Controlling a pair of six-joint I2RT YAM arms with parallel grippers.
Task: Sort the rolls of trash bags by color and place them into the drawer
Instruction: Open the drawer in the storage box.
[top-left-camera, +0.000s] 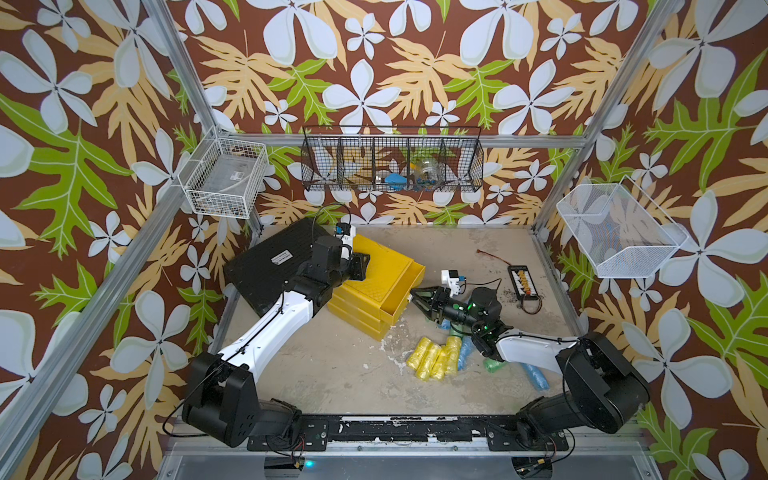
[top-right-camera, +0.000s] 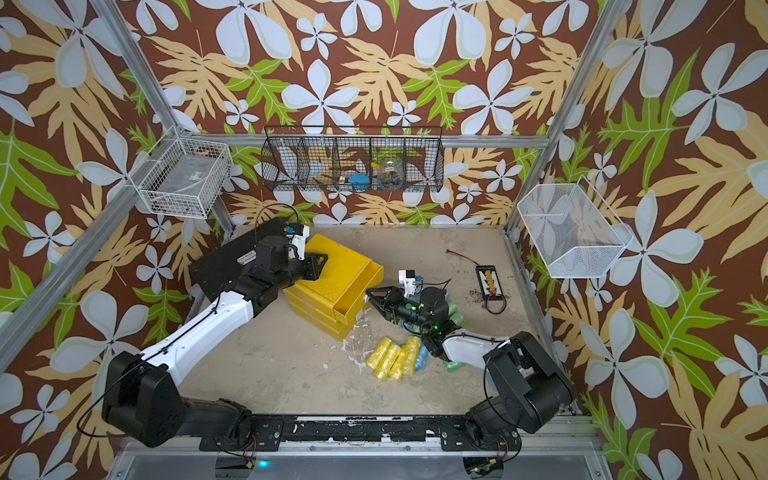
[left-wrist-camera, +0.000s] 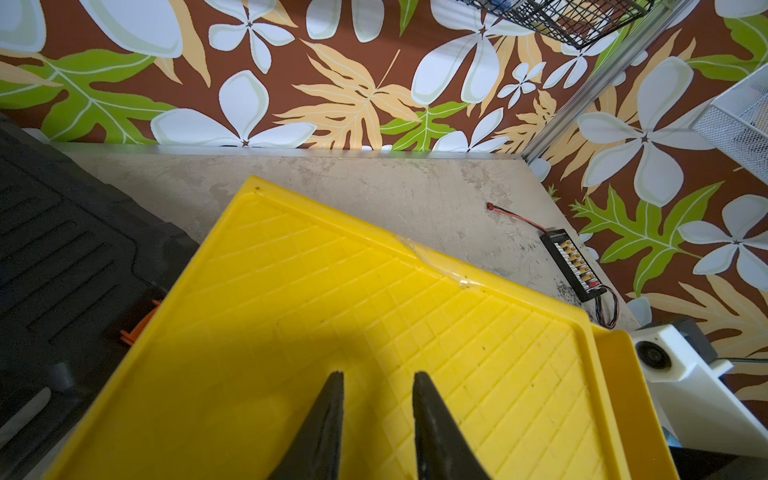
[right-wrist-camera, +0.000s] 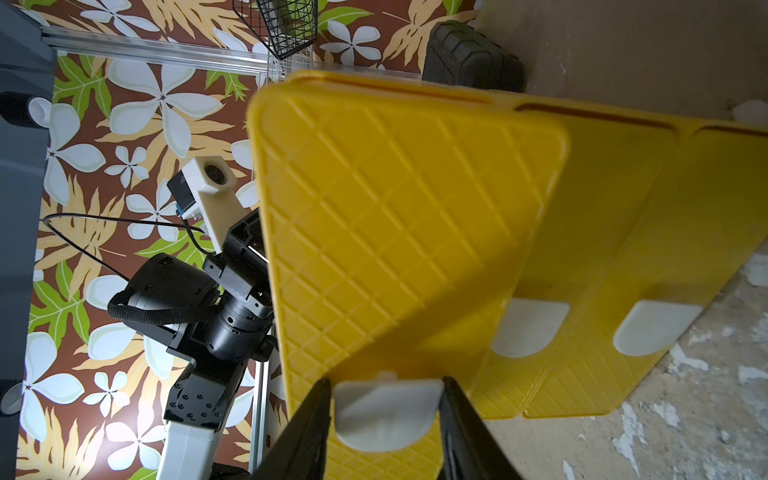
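Observation:
The yellow drawer chest (top-left-camera: 365, 286) (top-right-camera: 328, 274) stands at mid-left, its top drawer (top-left-camera: 409, 282) pulled out partway with nothing showing in it. My right gripper (top-left-camera: 417, 300) (right-wrist-camera: 386, 388) is closing on that drawer's white tab handle (right-wrist-camera: 386, 411), a finger against each side. My left gripper (top-left-camera: 360, 266) (left-wrist-camera: 378, 374) rests on the chest's ribbed top (left-wrist-camera: 332, 291), jaws a narrow gap apart and empty. Several yellow rolls (top-left-camera: 432, 357) (top-right-camera: 392, 359) lie bunched in front of the chest. Blue rolls (top-left-camera: 536, 376) and green rolls (top-left-camera: 492, 365) lie partly hidden under the right arm.
A flat black tool case (top-left-camera: 270, 266) lies against the chest's left side. A small connector board with wires (top-left-camera: 524, 286) lies at the right. Wire baskets hang on the walls: white (top-left-camera: 224, 178), black (top-left-camera: 392, 164), white mesh (top-left-camera: 619, 232). Two lower drawer handles (right-wrist-camera: 528, 328) show.

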